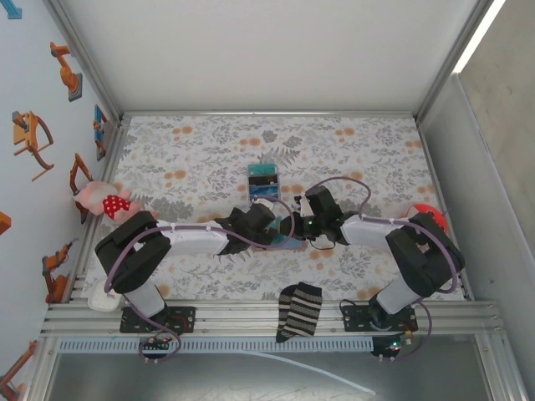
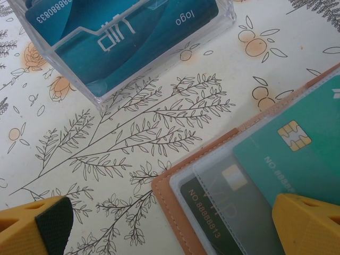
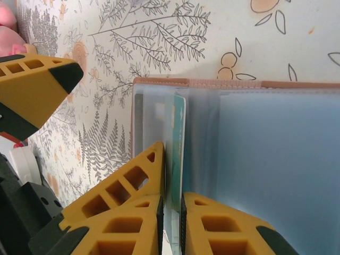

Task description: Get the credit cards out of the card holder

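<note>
The tan card holder (image 2: 175,204) lies open on the floral mat, its light-blue inside (image 3: 276,159) and clear sleeves facing up. A teal credit card (image 2: 297,154) with a gold chip sticks out of a sleeve, and a dark green card (image 2: 207,212) sits under clear plastic beside it. My right gripper (image 3: 171,199) is almost shut on the teal card's (image 3: 179,133) edge, which stands on edge between the pads. My left gripper (image 2: 170,223) is open wide above the holder's corner. One of its yellow fingers (image 3: 133,178) rests against the sleeves. Both grippers (image 1: 284,225) meet mid-table.
A clear box (image 2: 122,42) holding blue cards stands just beyond the holder (image 1: 264,180). A striped sock (image 1: 301,311) lies near the front edge. A red polka-dot item (image 1: 115,205) lies at the left, a red object (image 1: 428,213) at the right.
</note>
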Robot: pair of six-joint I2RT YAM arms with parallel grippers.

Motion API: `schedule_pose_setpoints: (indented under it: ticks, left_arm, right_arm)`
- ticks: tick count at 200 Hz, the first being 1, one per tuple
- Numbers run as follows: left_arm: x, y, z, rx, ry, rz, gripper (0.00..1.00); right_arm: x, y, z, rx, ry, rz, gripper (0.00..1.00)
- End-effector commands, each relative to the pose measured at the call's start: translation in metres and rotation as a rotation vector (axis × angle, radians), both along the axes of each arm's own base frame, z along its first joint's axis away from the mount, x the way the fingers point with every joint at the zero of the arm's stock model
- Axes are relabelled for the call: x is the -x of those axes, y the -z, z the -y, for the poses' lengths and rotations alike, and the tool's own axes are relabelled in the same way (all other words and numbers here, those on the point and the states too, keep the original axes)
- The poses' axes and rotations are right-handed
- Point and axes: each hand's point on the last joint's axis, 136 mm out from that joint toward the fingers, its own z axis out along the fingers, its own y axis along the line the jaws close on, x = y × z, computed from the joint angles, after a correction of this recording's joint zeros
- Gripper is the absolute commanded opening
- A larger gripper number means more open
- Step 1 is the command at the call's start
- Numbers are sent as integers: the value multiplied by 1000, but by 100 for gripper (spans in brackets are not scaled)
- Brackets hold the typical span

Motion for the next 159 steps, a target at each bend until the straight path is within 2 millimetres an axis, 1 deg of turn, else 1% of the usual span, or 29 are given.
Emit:
schedule_pose_setpoints:
  ticks: [1, 14, 35, 78, 99, 120, 159]
  left_arm:
    - [4, 2, 3, 14, 2, -17, 97]
    - [4, 1, 3, 16, 0, -15, 97]
    - [3, -2, 1, 18, -5, -7, 97]
    - [3, -1, -6, -4, -18, 1, 97]
    - [3, -2, -9, -10, -26, 7, 97]
    - [2, -8, -10, -5, -33, 20, 97]
    - [-2, -30, -11, 23, -37, 56, 97]
  right_arm:
    - [-2, 1, -6, -43, -3, -4, 16]
    - [-2, 4, -5, -38, -2, -8, 14]
    - [-2, 3, -1, -13, 5, 10, 10]
    - [-2, 3, 21, 135, 20, 39, 4]
    - [-2, -5, 25, 156, 14, 57, 4]
    - [-2, -17, 25, 150, 7, 81, 4]
    - [0, -36, 31, 172, -10, 129, 4]
